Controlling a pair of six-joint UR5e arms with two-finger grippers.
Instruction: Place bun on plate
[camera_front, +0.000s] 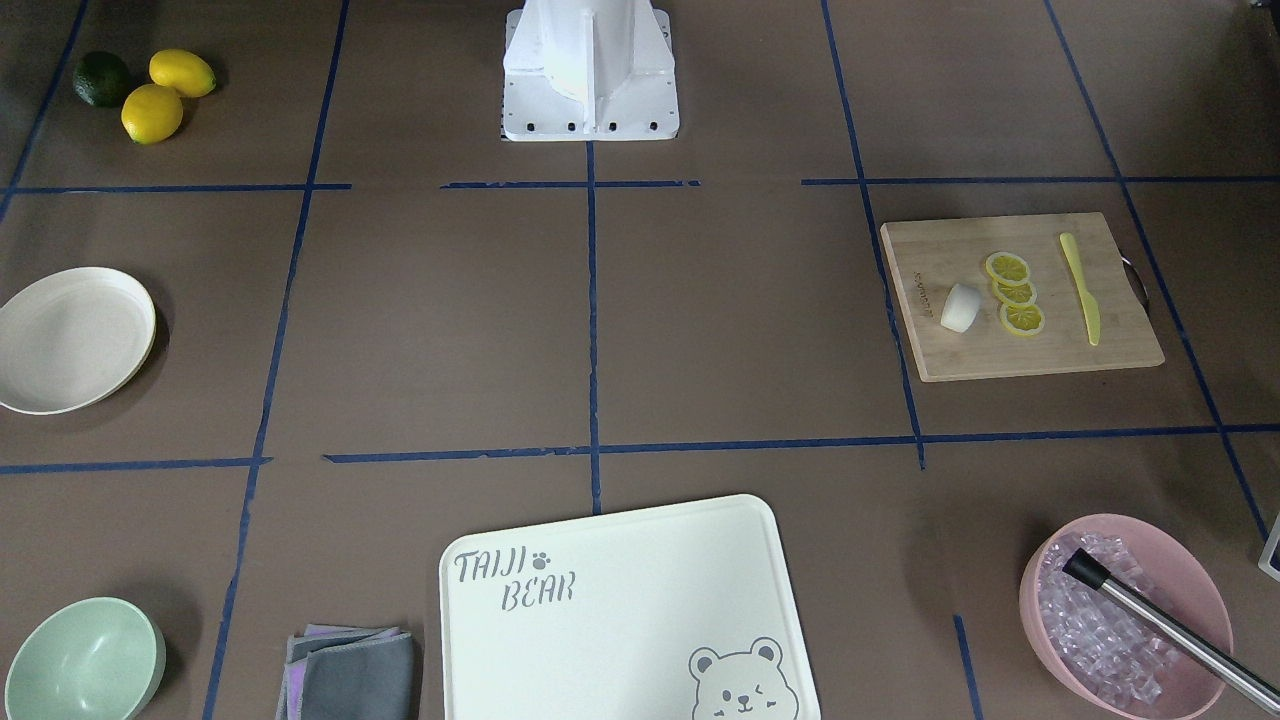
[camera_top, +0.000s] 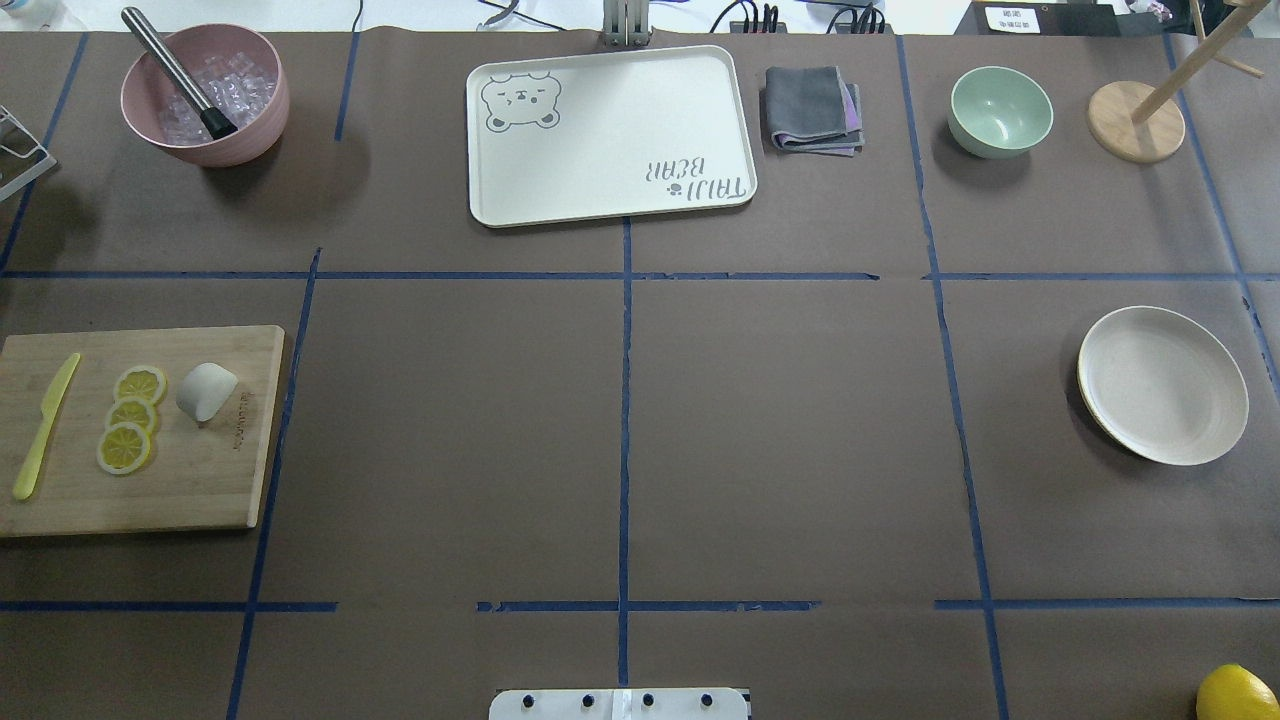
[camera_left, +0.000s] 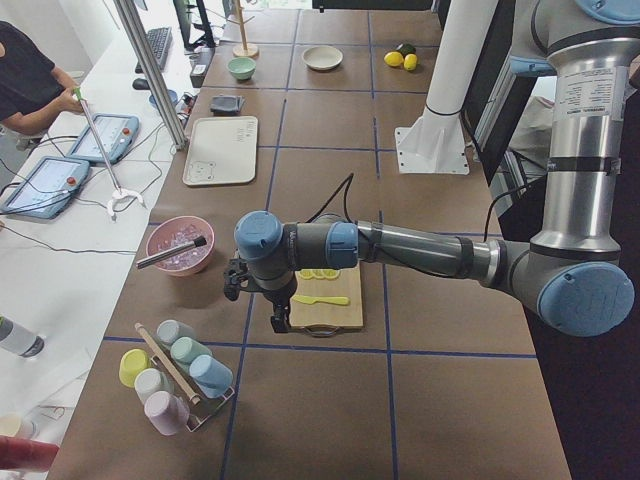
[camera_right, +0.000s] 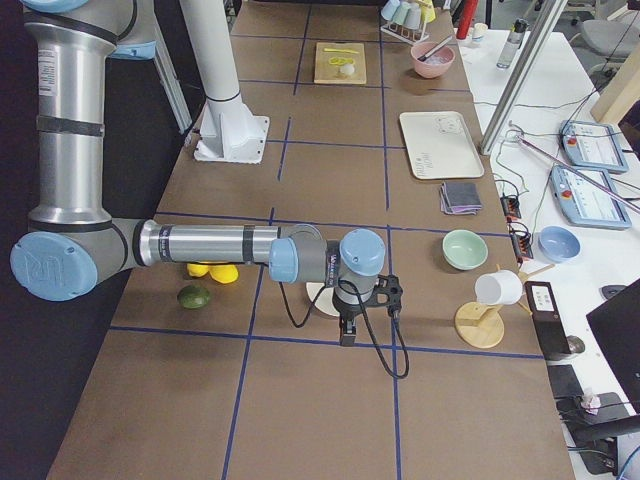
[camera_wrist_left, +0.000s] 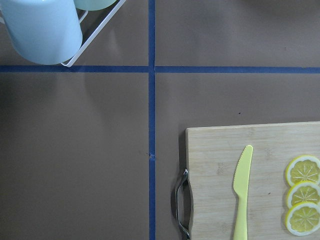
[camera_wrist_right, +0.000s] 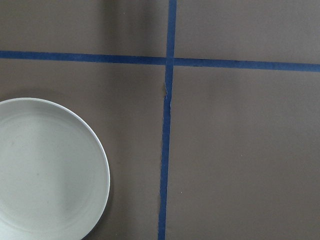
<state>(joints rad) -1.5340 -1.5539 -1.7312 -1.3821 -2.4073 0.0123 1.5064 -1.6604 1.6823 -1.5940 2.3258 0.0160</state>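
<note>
Near handle end of cutting board (camera_top: 200, 480), left gripper (camera_left: 277, 322) hovering above table; fingers parted. Running inward along board: knife (camera_wrist_left: 242, 190), lemon slices (camera_wrist_left: 302, 195), then bun (camera_top: 206, 391) lying at opposite edge, outside wrist view. Plate (camera_top: 1163, 385) sitting well apart across table, right gripper (camera_right: 347, 335) hanging near it, fingers likewise parted. Left arm judged nearer bun.

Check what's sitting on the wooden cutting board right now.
On the cutting board: the bun, three lemon slices in a row beside it, and a yellow knife. Nothing blocks the overhead view; only the wood under those items is covered.
</note>
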